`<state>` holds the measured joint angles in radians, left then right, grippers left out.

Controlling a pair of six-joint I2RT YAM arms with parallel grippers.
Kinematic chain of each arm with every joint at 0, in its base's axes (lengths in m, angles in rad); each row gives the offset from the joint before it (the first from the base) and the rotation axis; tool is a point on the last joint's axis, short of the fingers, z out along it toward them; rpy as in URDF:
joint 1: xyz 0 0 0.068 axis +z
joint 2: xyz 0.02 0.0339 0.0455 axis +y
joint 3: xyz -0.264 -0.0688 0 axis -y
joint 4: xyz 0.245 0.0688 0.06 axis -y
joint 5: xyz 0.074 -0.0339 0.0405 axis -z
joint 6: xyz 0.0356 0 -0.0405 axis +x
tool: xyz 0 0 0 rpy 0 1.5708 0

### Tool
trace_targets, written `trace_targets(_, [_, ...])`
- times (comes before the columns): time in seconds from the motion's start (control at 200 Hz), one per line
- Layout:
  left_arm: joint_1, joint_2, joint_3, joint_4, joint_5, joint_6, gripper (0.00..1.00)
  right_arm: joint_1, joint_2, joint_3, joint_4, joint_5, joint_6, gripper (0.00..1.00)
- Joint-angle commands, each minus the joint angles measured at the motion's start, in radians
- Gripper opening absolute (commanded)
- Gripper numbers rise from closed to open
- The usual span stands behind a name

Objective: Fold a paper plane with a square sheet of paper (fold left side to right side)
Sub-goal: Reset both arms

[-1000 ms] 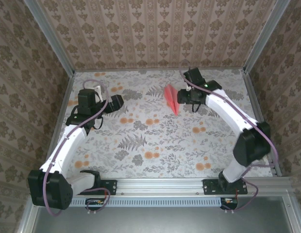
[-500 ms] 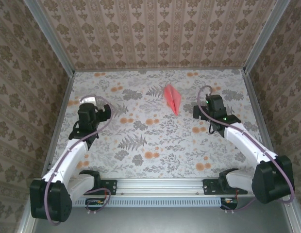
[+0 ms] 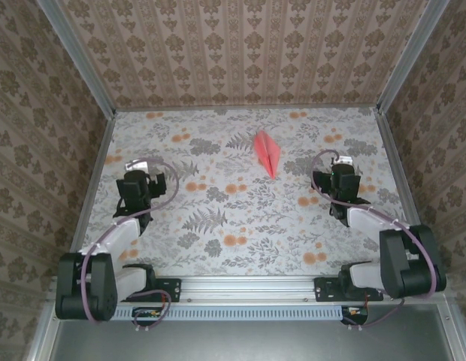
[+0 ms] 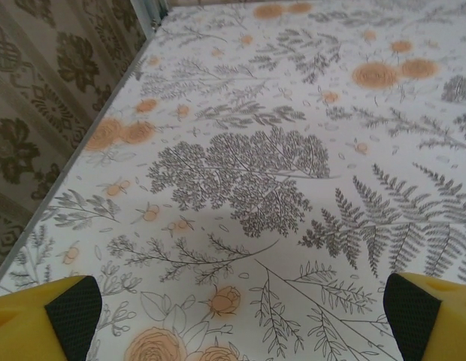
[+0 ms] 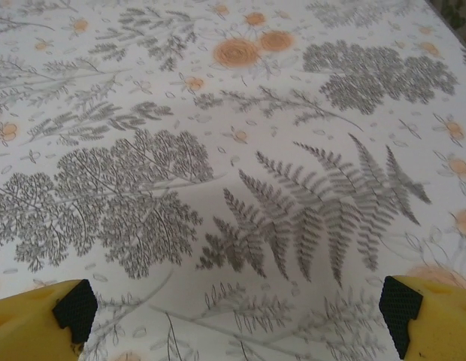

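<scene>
While on the floral table point(image 3: 218, 218), paper plane point(image 3: 267, 154), tip toward near edge

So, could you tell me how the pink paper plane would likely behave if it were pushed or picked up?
The paper plane looks thin and slim, so it is probably very light and would skid across the table rather than resist. Its creased folds likely stiffen it lengthwise, though a pinch could crush them.

paper plane point(image 3: 267, 154) creases indistinct, left tool point(image 4: 233, 310) cropped
</scene>
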<state>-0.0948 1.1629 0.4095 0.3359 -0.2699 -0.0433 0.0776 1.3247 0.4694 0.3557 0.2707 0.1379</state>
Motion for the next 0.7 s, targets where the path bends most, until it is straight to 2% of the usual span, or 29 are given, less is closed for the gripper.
trace_targets(0.0, [0.014, 0.066, -0.037, 0.211, 0.064, 0.066, 1.00, -0.007, 0.048, -0.006, 0.242, -0.076, -0.082, 1.00])
trace_targets(0.06, [0.019, 0.112, -0.047, 0.286, 0.110, 0.083, 1.00, -0.009, 0.074, 0.004, 0.274, -0.102, -0.119, 1.00])
trace_targets(0.1, [0.021, 0.120, -0.035, 0.278, 0.147, 0.095, 1.00, -0.012, 0.110, -0.009, 0.334, -0.112, -0.133, 1.00])
trace_targets(0.295, [0.043, 0.182, -0.066, 0.446, 0.269, 0.140, 1.00, -0.051, 0.213, -0.075, 0.540, -0.196, -0.115, 1.00])
trace_targets(0.35, [0.049, 0.223, -0.082, 0.510, 0.293, 0.144, 1.00, -0.064, 0.201, -0.063, 0.490, -0.219, -0.108, 1.00])
trace_targets(0.53, [0.058, 0.386, -0.128, 0.777, 0.349, 0.161, 1.00, -0.078, 0.207, -0.062, 0.499, -0.245, -0.100, 1.00])
trace_targets(0.695, [0.070, 0.370, -0.063, 0.626, 0.303, 0.122, 1.00, -0.076, 0.205, -0.061, 0.497, -0.243, -0.102, 1.00])
